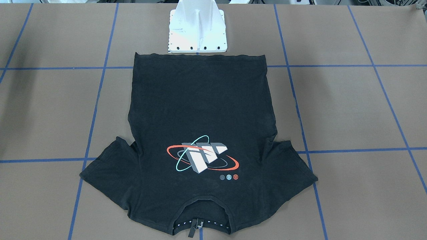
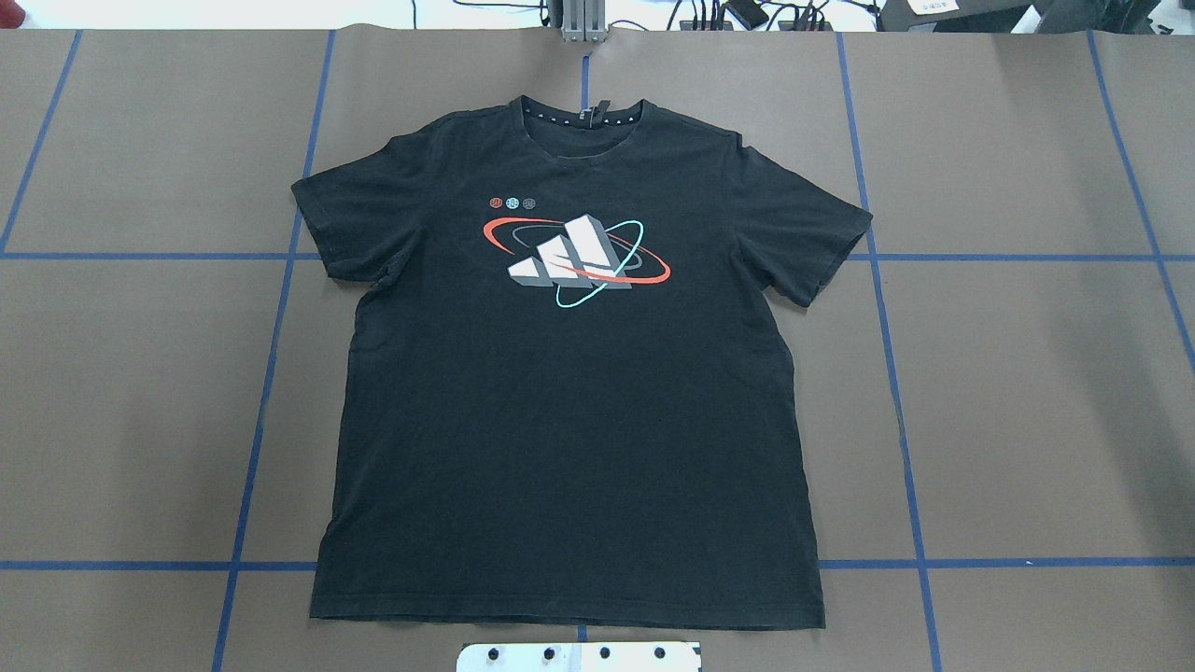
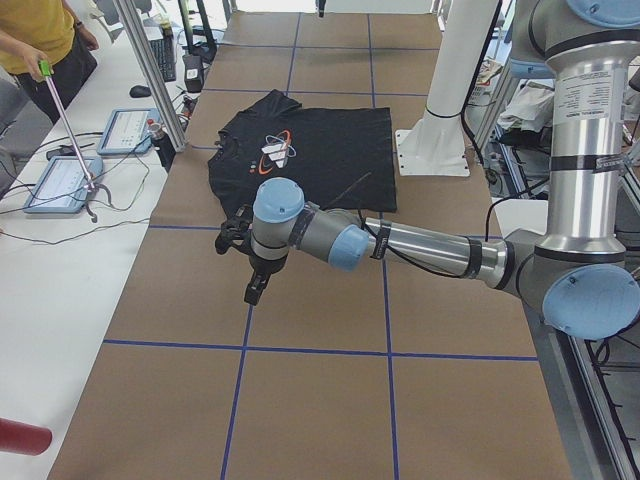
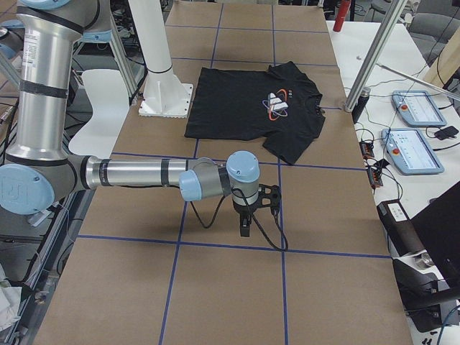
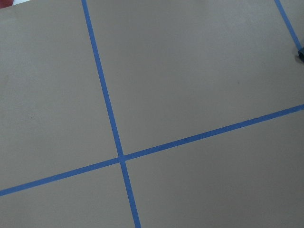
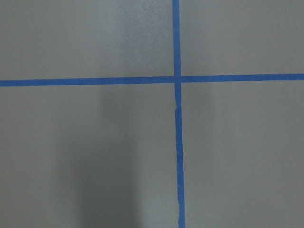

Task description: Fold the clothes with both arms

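The clothes are one black T-shirt (image 2: 569,420) lying flat and spread out, chest graphic up, collar at the table's far side and hem by the robot's base. It also shows in the front view (image 1: 200,110) and both side views (image 3: 320,150) (image 4: 244,108). My left gripper (image 3: 254,290) hangs over bare table well off to the shirt's left side. My right gripper (image 4: 245,226) hangs over bare table off to the shirt's right side. Both show only in the side views, so I cannot tell whether they are open or shut. The wrist views show only brown table and blue tape lines.
The white mounting base (image 1: 196,30) stands just behind the shirt's hem. A person with a stick (image 3: 60,100) stands by a side bench with tablets (image 3: 60,185). Metal frame posts (image 4: 374,54) rise at the table's edges.
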Controlling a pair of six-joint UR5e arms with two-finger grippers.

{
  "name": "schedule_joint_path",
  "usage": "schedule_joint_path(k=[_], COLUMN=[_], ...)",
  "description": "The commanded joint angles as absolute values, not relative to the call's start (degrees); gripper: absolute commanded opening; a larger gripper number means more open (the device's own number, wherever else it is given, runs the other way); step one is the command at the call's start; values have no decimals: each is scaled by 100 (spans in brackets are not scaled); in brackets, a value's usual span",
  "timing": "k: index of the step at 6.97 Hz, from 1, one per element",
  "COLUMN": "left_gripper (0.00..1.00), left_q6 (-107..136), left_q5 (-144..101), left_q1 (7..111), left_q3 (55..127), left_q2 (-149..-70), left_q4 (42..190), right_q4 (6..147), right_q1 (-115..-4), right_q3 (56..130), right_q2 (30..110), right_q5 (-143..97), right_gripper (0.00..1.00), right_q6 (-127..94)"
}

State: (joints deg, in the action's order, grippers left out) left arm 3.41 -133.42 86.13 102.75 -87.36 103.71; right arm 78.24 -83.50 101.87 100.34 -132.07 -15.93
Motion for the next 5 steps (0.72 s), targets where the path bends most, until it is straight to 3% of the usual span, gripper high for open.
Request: schedule_joint_path(k=[1, 5], left_gripper=[99, 99], left_q6=[317, 272], left_q5=[-13342, -13386], left_q1=[8613, 8596], left_q3=[10301, 10239], left_q2=[-8728, -8710], left_q4=[10371, 10371], right_q4=[7814, 7805], right_q1=[-8350, -8350], right_q3=[10187, 10204], right_q2=[10028, 9994], right_q5=[-13210, -13201], right_gripper=[100, 100], right_q6=[-1652, -1644])
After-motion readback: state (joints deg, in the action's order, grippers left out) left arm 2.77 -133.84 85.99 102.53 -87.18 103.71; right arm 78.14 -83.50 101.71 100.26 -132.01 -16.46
